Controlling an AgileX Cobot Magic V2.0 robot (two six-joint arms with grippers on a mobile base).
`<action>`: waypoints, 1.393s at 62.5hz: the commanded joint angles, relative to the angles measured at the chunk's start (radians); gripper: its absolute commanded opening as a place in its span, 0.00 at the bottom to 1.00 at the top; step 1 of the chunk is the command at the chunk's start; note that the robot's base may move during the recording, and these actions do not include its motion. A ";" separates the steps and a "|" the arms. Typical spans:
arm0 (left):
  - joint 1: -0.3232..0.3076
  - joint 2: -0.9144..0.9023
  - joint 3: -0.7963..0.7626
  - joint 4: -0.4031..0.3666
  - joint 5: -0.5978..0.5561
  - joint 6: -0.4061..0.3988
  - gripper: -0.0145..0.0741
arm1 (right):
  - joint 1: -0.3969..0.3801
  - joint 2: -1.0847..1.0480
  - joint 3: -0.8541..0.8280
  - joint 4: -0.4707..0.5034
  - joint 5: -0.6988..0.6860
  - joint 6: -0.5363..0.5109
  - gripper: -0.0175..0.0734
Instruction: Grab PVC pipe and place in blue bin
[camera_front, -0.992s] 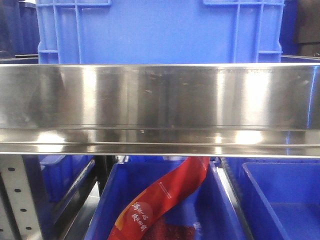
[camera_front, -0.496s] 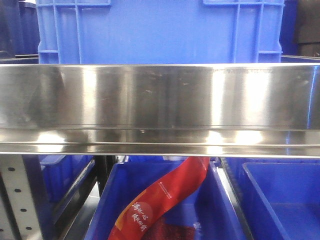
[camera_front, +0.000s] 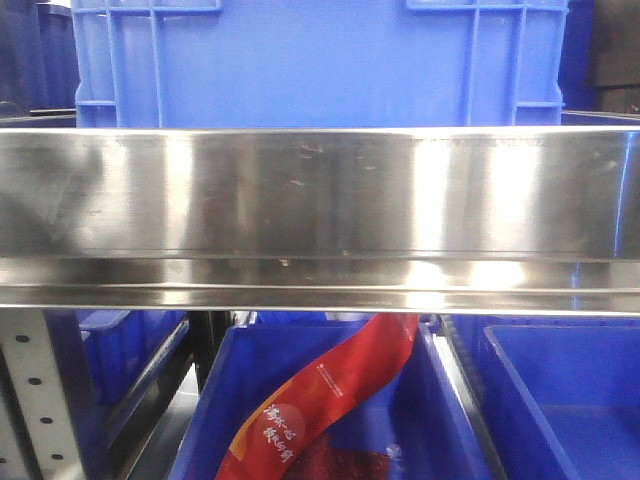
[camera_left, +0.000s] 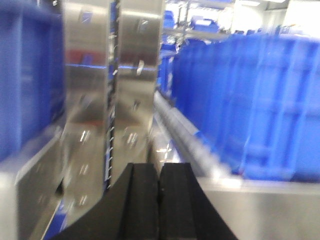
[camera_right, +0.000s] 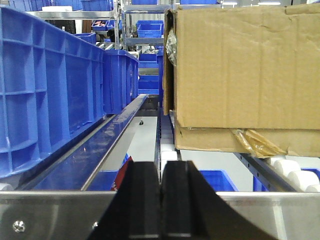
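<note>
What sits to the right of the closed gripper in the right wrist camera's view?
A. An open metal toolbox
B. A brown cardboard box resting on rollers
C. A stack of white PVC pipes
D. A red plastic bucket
B: the cardboard box fills the upper right of the view above the white rollers, while the right gripper sits shut at the bottom centre.

Front view close against steel rail (camera_front: 320, 215); wrist views overlook fingers (camera_right: 161, 200).
</note>
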 joint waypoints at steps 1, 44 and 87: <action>0.027 -0.060 0.071 0.003 -0.038 -0.002 0.04 | 0.004 -0.004 0.002 -0.007 -0.015 -0.001 0.01; 0.117 -0.060 0.077 0.005 -0.092 -0.002 0.04 | 0.004 -0.004 0.002 -0.007 -0.015 -0.001 0.01; 0.117 -0.060 0.077 0.005 -0.092 -0.002 0.04 | 0.004 -0.004 0.002 -0.007 -0.015 -0.001 0.01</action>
